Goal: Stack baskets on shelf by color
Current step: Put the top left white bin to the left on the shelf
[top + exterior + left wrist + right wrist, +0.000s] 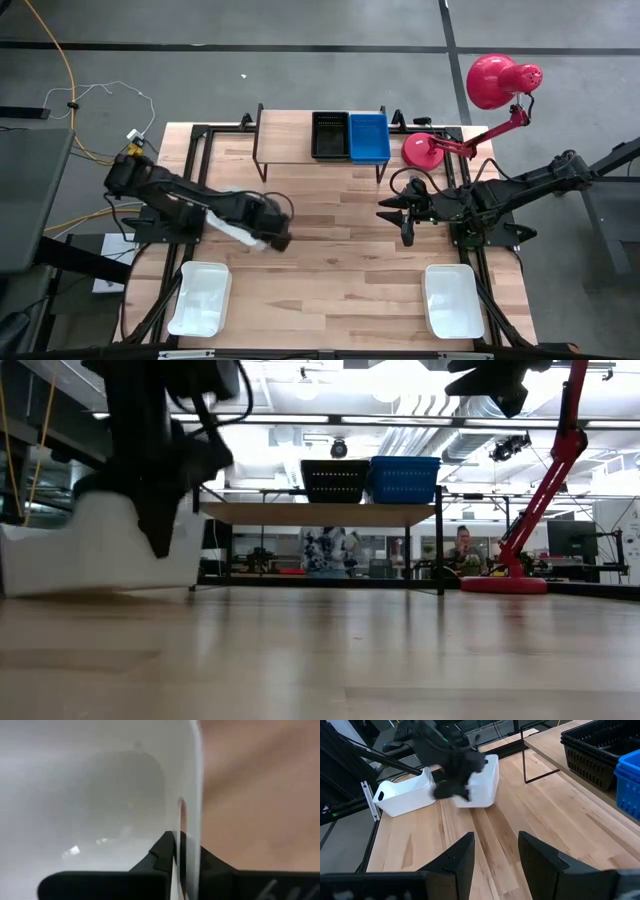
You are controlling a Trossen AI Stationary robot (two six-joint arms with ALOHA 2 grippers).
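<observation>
Pale wooden tabletop (340,250) is carrying the shelf (290,135) along its far edge, with a black basket (330,135) and a blue basket (369,137) sitting side by side on its plank. Left gripper (272,238) is pinching the wall of a white basket (480,780) near mid-table, jaws closed on it. Right gripper (398,218) is hovering with jaws apart, holding nothing. Two more white baskets (200,298) (453,300) are lying at the near edge, and a red lamp (470,110) is standing beside the shelf.

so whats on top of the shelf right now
On the shelf stand a black basket and a blue basket, side by side. Whether either is one basket or several nested cannot be seen. The rest of the plank shows bare wood.
</observation>
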